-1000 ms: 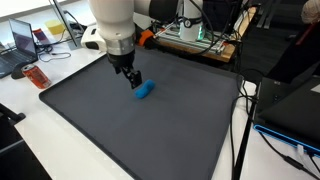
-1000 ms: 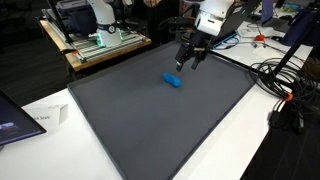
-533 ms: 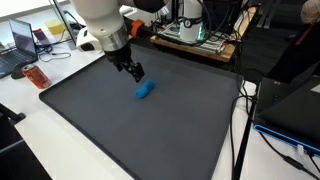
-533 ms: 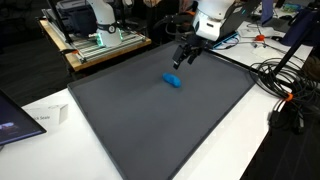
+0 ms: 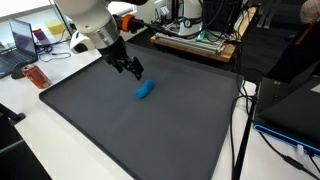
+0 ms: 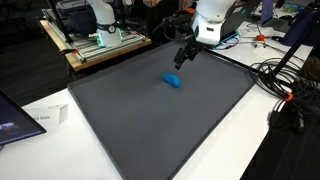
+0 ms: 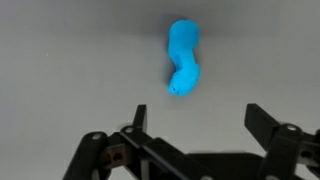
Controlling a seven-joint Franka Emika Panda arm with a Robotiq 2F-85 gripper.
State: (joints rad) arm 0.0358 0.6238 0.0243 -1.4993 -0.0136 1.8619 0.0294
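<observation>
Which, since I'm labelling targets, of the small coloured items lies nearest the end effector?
The blue piece on the dark mat, near the open end effector; the orange-red item lies off the mat, on the white table.

Wrist view: the claw body is cut off by the bottom edge; in an exterior view the arm above the claw exits the top edge; equipment behind the claw includes a laptop and cables.

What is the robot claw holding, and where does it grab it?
Nothing. The gripper is open and empty; the blue thing lies on the dark mat, clear of it.
</observation>
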